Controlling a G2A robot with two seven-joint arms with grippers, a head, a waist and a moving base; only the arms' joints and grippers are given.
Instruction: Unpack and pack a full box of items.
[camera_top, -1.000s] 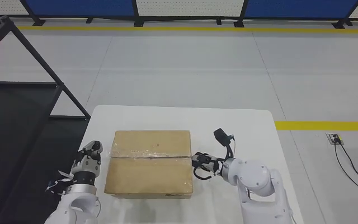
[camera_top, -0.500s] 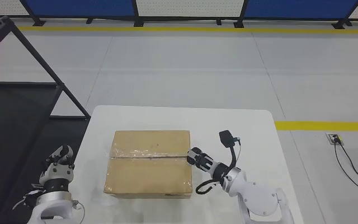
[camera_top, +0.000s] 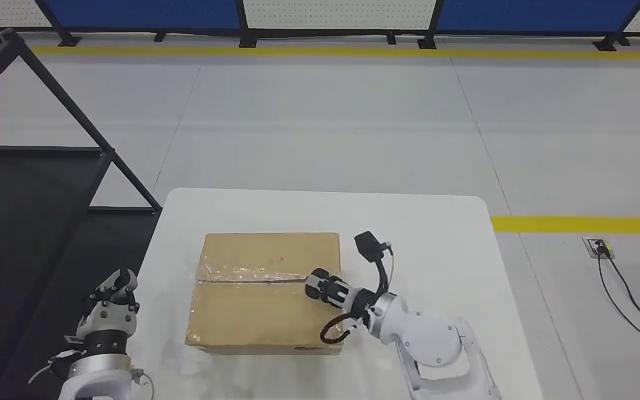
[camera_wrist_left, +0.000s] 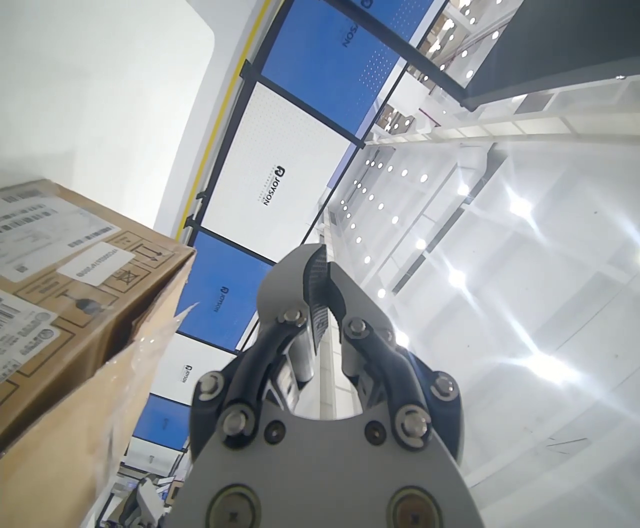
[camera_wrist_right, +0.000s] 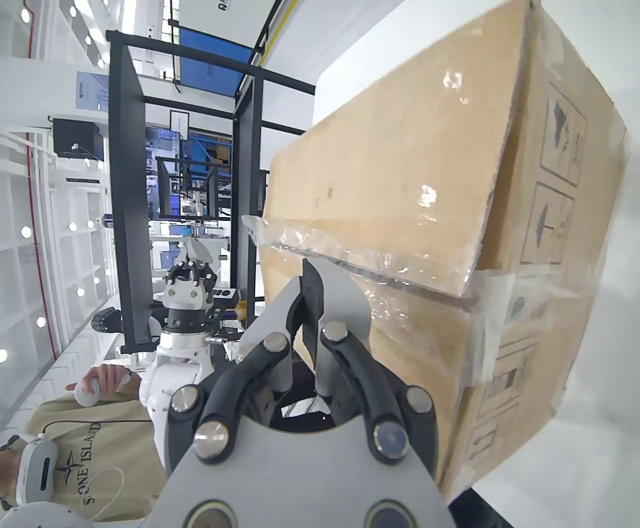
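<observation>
now right gripper (camera_top: 314, 282), fingers (camera_wrist_right: 312, 295) closed empty, over box (camera_top: 262, 312) seam; left gripper (camera_top: 118, 286), closed too, off table (camera_top: 420, 230) edge.

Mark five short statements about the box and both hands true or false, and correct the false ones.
1. The box has its top flaps closed. True.
2. The right hand is over the box top, at the seam. True.
3. The left hand rests on top of the box. False: it is beyond the table's edge, apart from the box.
4. The box stands on the floor. False: it stands on the white table.
5. Clear tape runs along the seam between the flaps. True.
</observation>
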